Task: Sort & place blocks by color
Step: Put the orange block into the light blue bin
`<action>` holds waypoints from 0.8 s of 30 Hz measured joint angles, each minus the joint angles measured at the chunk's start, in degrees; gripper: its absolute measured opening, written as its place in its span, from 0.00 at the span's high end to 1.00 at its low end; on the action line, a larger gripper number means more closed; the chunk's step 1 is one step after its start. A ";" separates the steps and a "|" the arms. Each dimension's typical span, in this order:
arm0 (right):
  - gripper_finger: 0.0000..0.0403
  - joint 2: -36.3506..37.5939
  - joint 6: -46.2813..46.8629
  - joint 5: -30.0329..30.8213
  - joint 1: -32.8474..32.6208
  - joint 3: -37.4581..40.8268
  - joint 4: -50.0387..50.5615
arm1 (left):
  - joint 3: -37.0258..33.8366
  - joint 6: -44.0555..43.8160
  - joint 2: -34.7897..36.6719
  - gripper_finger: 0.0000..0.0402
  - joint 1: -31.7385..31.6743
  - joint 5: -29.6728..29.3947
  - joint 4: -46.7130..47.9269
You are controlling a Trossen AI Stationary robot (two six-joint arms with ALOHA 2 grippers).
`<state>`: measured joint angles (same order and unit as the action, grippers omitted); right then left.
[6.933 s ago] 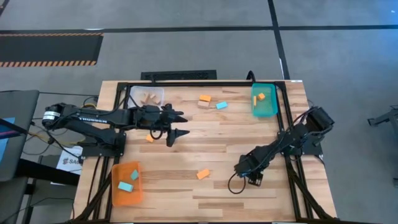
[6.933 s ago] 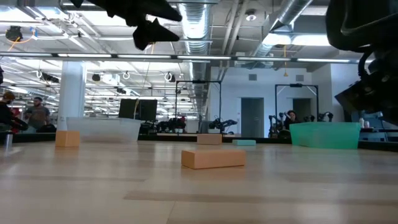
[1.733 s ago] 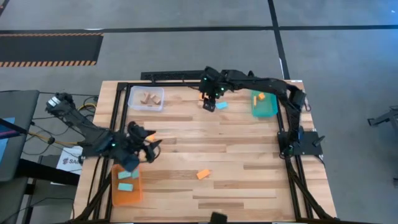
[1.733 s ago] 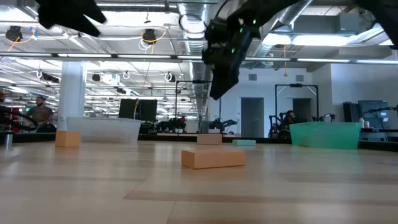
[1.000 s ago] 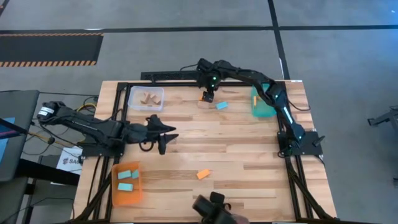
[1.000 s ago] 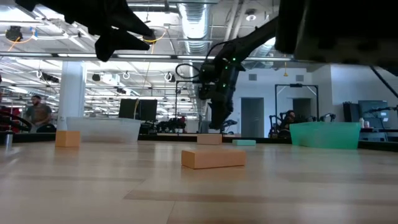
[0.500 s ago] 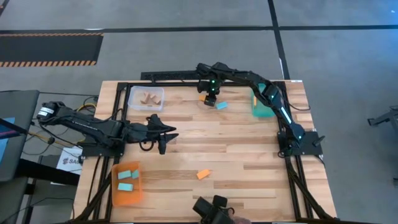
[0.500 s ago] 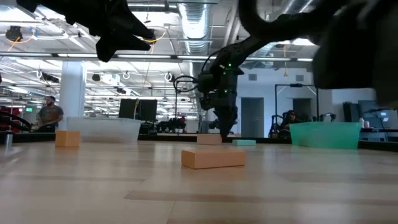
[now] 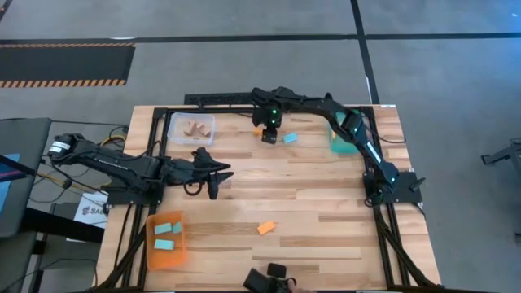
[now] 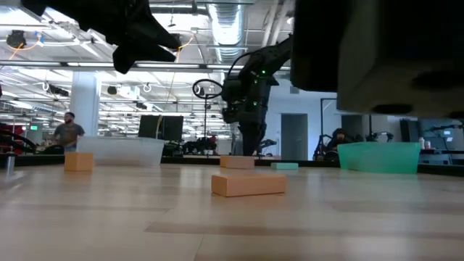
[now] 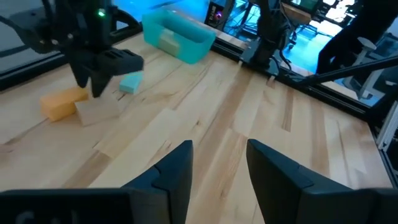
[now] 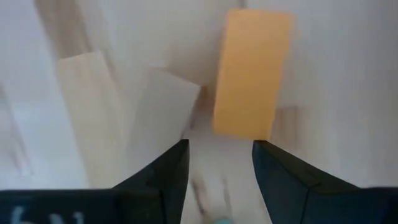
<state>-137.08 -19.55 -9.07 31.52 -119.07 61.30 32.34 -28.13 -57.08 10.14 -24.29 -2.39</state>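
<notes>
My right gripper (image 12: 217, 171) is open and points down at the table's far middle (image 9: 268, 137). It hovers low over a tan block (image 12: 155, 118) and an orange block (image 12: 252, 81) that lie flat side by side. One finger (image 12: 165, 171) stands over the tan block's edge. A light blue block (image 9: 290, 138) lies just right of them. Another orange block (image 9: 265, 229) lies flat near the table's front. My left gripper (image 11: 217, 174) is open with nothing between its fingers. It waits above the table's left middle (image 9: 213, 175). My right gripper has one finger at the tan block's edge (image 12: 186, 134), coming from above; I cannot tell whether it touches. The block lies flat on the table.
A clear tray (image 9: 193, 128) with tan blocks stands at the far left. An orange tray (image 9: 165, 240) holds three light blue blocks at the near left. A teal tray (image 9: 335, 145) sits at the far right, under my right arm. A dark object (image 9: 269, 281) is at the near edge.
My right gripper has gone from the table's near right to its far middle, coming in over the tan block. In the low view the tan block has shifted slightly toward the table's left.
</notes>
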 joint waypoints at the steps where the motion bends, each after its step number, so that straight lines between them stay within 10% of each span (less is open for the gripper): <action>1: 0.51 0.00 0.00 -0.05 -0.46 0.00 0.27 | 0.00 -0.01 0.00 0.66 -0.16 0.00 0.01; 16: 0.56 0.07 -1.59 8.18 -4.39 -5.93 3.47 | 0.00 0.95 -0.02 0.66 -1.24 1.58 0.43; 24: 0.56 1.29 6.37 -5.47 -6.90 -15.46 20.55 | 0.00 2.16 -0.02 0.66 -1.24 3.15 0.55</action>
<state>-135.79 -13.18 -14.54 24.62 -134.53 81.85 32.34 -25.98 -57.10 8.91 -21.14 -1.84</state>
